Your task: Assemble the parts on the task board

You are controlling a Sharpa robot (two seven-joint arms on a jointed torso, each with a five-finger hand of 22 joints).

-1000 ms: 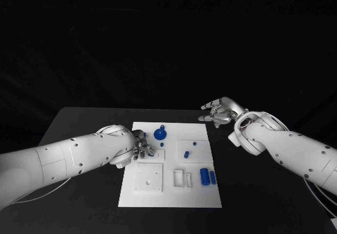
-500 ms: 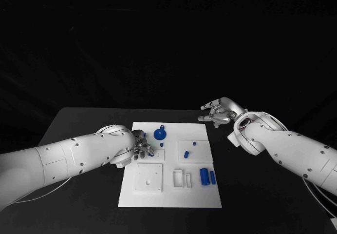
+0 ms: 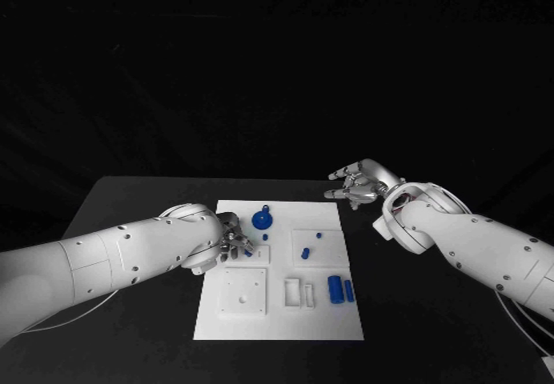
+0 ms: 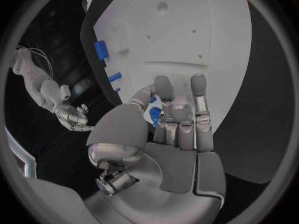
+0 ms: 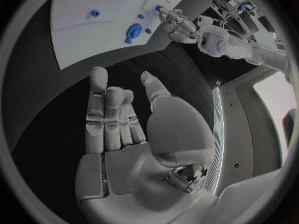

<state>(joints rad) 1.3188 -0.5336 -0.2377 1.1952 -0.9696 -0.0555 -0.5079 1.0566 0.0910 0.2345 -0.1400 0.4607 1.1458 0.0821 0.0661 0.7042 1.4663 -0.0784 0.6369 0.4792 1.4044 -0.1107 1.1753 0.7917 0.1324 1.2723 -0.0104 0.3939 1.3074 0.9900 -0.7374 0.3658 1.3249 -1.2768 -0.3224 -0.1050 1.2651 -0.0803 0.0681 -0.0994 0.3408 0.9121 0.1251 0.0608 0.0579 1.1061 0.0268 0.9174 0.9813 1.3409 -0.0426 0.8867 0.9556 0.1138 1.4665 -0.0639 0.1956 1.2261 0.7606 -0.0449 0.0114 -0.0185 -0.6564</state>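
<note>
Blue part (image 4: 154, 115) pinched in left hand (image 3: 231, 240) over task board (image 3: 277, 320)

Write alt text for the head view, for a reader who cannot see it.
The left hand pinches a small blue part over the left side of the white task board, where more blue parts lie. The right hand hangs open, holding nothing, above the black table past the board's far right corner.

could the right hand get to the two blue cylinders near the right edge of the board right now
Probably yes. The right hand is open and holds nothing, hovering past the task board's far corner; nothing stands between it and the blue cylinders.
</note>
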